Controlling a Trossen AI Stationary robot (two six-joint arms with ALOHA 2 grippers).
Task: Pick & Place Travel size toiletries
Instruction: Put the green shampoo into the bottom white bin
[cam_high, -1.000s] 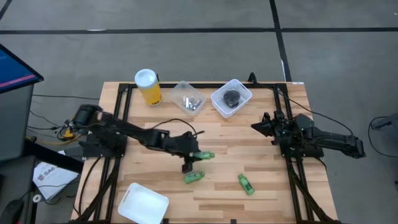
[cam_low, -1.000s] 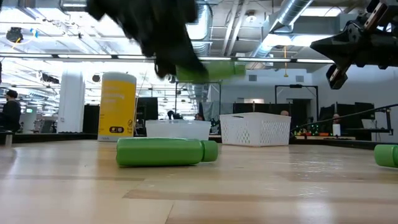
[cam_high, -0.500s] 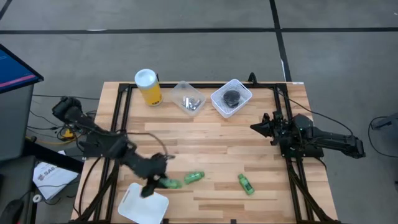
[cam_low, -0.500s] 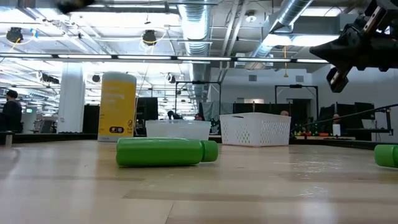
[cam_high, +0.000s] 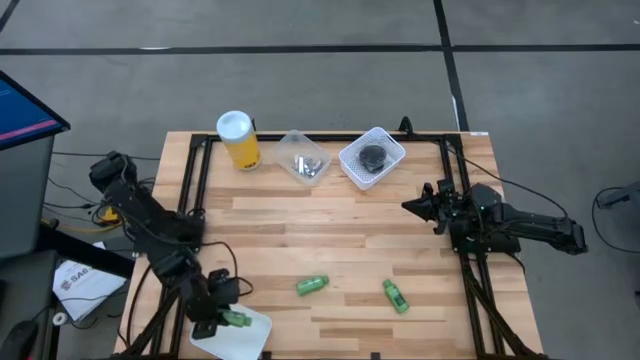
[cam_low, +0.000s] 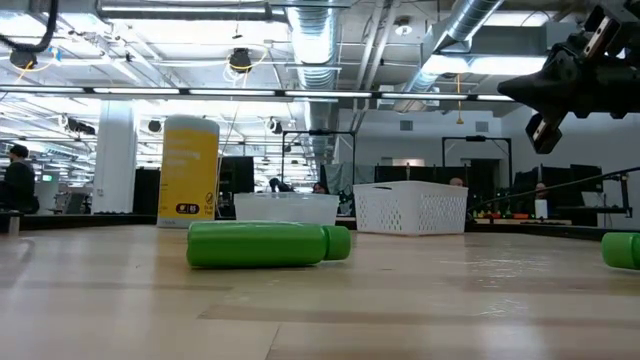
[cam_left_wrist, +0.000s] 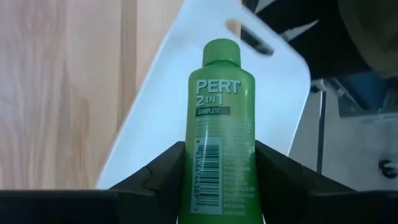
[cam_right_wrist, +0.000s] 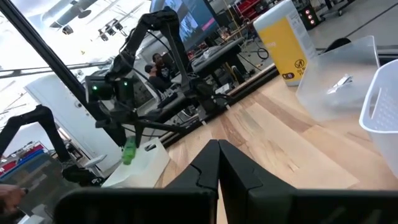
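My left gripper (cam_high: 222, 318) holds a green mini bottle (cam_left_wrist: 219, 124) above a white tub (cam_high: 235, 335) at the table's near-left corner; the right wrist view shows that bottle (cam_right_wrist: 129, 151) over the tub too. Two more green bottles lie on their sides on the wood, one mid-table (cam_high: 312, 286) (cam_low: 268, 244) and one to its right (cam_high: 396, 295). Slim silvery tubes lie in a clear tub (cam_high: 303, 157), and dark round pieces sit in a white basket (cam_high: 372, 157). My right gripper (cam_high: 412, 205) (cam_right_wrist: 217, 163) is shut and hovers over the right side. My left gripper pinches the green bottle's body (cam_left_wrist: 217, 180) at its bottom half, one finger (cam_left_wrist: 163, 171) on either side. The bottle lies along the fingers with its cap (cam_left_wrist: 221, 53) pointing away from the wrist. It is lifted clear, slanting down over the white tub.
A tall yellow canister with a white lid (cam_high: 238, 140) stands at the far edge, left of the clear tub. Black frame rails run along the table's left and right sides. Bare wood lies between the far containers and the two loose bottles.
My left gripper has carried the green bottle from the middle of the table toward the near-left corner and now holds it over the white tub. It has left the low view. The two loose bottles and my right arm have kept still.
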